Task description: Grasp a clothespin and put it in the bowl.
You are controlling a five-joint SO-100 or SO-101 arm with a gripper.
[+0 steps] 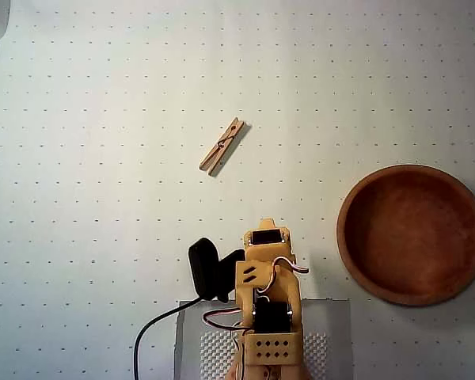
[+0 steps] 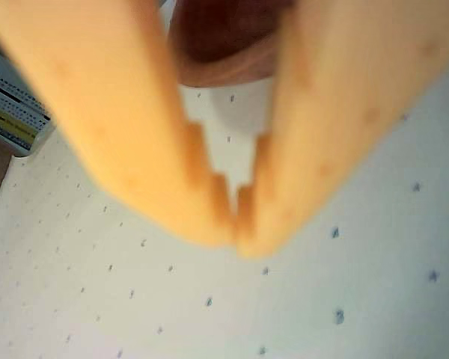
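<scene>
The overhead view shows the clothespin point(image 1: 222, 146) lying diagonally on the white dotted mat point(image 1: 103, 198), well apart from the wooden bowl point(image 1: 412, 234) at the right edge and clear of the folded orange arm point(image 1: 267, 301). The wrist view shows the gripper point(image 2: 236, 235): its blurred orange fingertips point(image 2: 209, 217) meet, holding nothing, with the bowl's rim point(image 2: 224, 71) visible behind them.

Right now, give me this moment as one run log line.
end effector: shut, empty | clothespin: flat on mat, untouched | bowl: empty, right in overhead view | phase: before reach
</scene>
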